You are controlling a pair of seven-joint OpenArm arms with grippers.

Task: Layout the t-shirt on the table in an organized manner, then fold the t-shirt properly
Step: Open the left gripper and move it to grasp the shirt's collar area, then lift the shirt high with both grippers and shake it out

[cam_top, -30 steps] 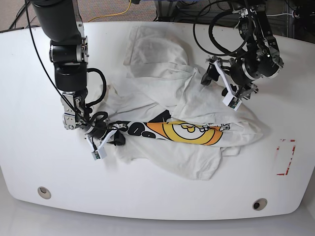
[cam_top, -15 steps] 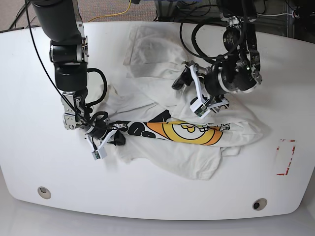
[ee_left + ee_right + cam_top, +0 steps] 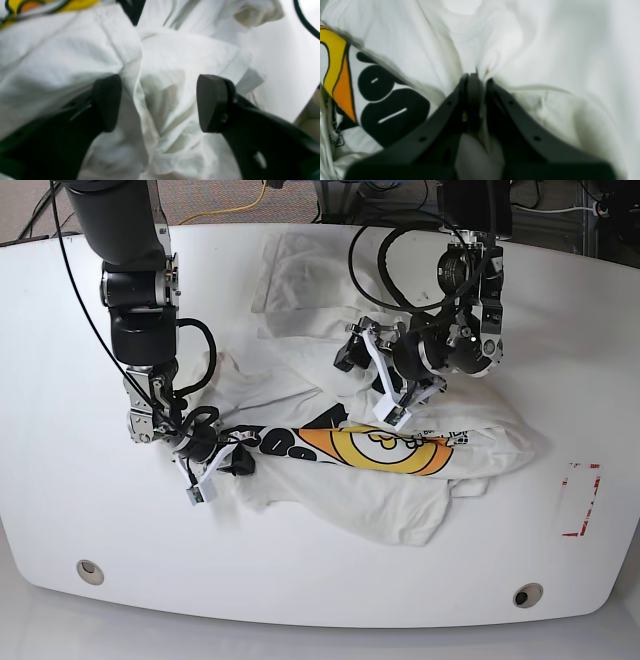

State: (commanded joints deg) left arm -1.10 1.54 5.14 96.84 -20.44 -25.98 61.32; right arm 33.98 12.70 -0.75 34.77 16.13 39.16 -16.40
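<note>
The off-white t-shirt point(image 3: 330, 370) lies crumpled across the middle of the white table point(image 3: 60, 380), its orange-and-yellow flower graphic point(image 3: 385, 445) and black lettering facing up. My right gripper point(image 3: 222, 463) is at the shirt's left edge in the base view. The right wrist view shows that gripper point(image 3: 475, 80) shut on a pinch of t-shirt point(image 3: 545, 50) cloth beside the lettering point(image 3: 387, 105). My left gripper point(image 3: 368, 376) hovers over the shirt's upper middle. In the left wrist view this gripper point(image 3: 157, 102) is open, with a raised fold of the t-shirt point(image 3: 175, 62) between its fingers.
Two grey grommet holes point(image 3: 89, 570) point(image 3: 527, 594) sit near the table's front edge. A red-outlined tape mark point(image 3: 582, 500) is at the front right. Black cables point(image 3: 385, 255) loop off the left arm above the shirt's far part.
The left arm has swung leftward across the table, from over the shirt's upper right part to over its upper middle. The right gripper has stayed put, shut on the cloth.
</note>
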